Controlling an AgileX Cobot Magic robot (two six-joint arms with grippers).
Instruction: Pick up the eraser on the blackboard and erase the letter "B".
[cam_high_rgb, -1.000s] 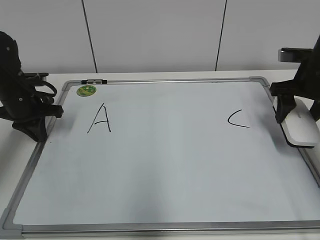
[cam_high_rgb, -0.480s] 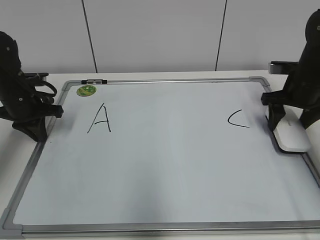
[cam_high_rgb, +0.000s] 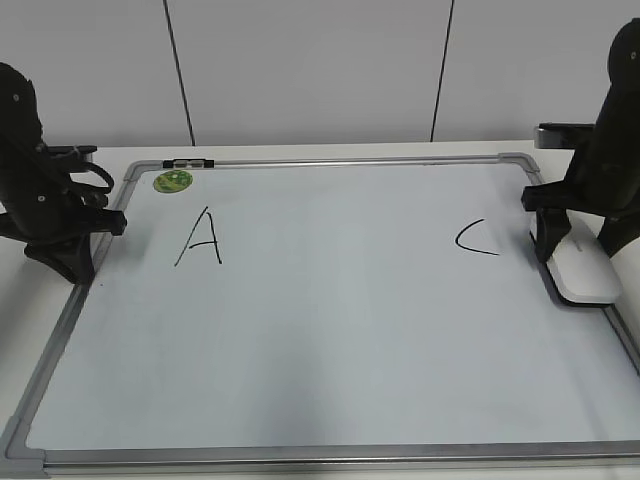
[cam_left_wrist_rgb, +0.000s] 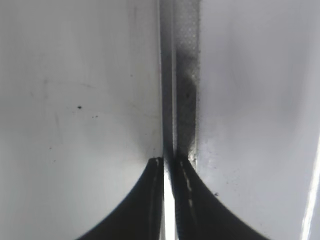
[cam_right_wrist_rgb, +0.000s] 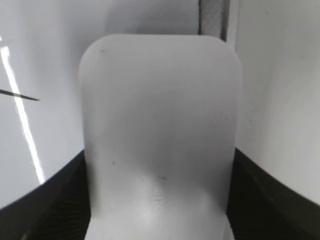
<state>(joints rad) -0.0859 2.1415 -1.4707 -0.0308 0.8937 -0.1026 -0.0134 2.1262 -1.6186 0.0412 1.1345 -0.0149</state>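
The blackboard (cam_high_rgb: 330, 330) is a white board in a silver frame lying flat on the table. No letter "B" shows on it; the space between "A" (cam_high_rgb: 203, 238) and "C" (cam_high_rgb: 475, 240) is blank. The white eraser (cam_high_rgb: 585, 275) lies flat at the board's right edge, just right of "C". My right gripper (cam_high_rgb: 580, 246) is shut on it, a black finger on each side, and the eraser fills the right wrist view (cam_right_wrist_rgb: 160, 125). My left gripper (cam_high_rgb: 68, 268) is shut and empty over the board's left frame (cam_left_wrist_rgb: 172, 75).
A small round green magnet (cam_high_rgb: 173, 181) sits at the board's far left corner, next to a black-and-white clip (cam_high_rgb: 190, 161) on the frame. A tip of the "C" stroke (cam_right_wrist_rgb: 20, 95) shows left of the eraser. A white wall stands behind the table.
My right gripper moved left and down with the eraser, from tilted beyond the frame to flat on the board's right edge. The left arm has not moved.
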